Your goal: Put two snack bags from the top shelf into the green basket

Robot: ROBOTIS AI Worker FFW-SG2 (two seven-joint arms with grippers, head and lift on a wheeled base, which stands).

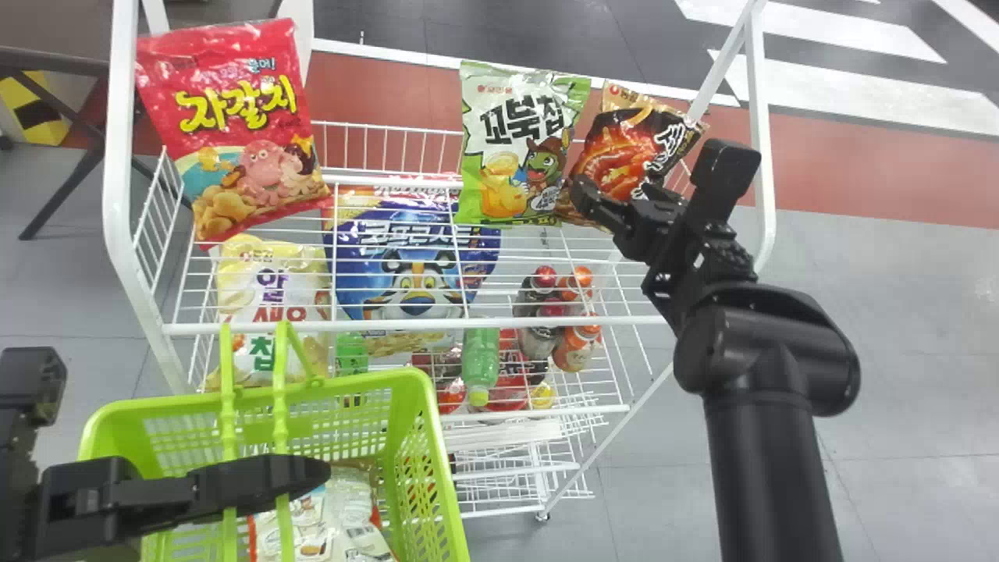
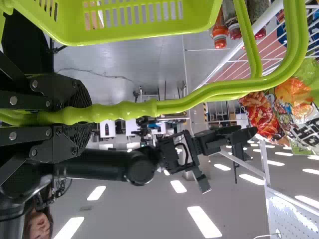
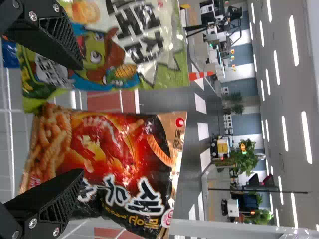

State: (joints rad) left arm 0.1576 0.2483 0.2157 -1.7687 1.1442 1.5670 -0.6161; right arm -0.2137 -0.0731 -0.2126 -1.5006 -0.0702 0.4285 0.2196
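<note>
At the top shelf's [image 1: 406, 321] right end, the right gripper [image 1: 613, 193] is open wide, with nothing between its fingers. Directly before it stands the black-and-orange snack bag [image 1: 620, 148], its printed front toward the gripper; in the right wrist view one finger overlaps this bag, while the other crosses the green-and-white snack bag [image 1: 515, 148] just beside it, toward the robot's left. Whether either finger touches a bag, I cannot tell. Farther left, well apart from that pair, the red snack bag [image 1: 234, 133] leans with its top tilted left.

Below the top shelf are a pale yellow bag [image 1: 273, 289], a blue bag [image 1: 398, 273] and several bottles [image 1: 574, 343]. Nearer the robot, in front of the rack on the left side, is the green basket [image 1: 359, 381], with the left gripper [image 1: 316, 474] closed around its handles [image 1: 281, 406]. Inside the basket lies packaged food [image 1: 335, 519].
</note>
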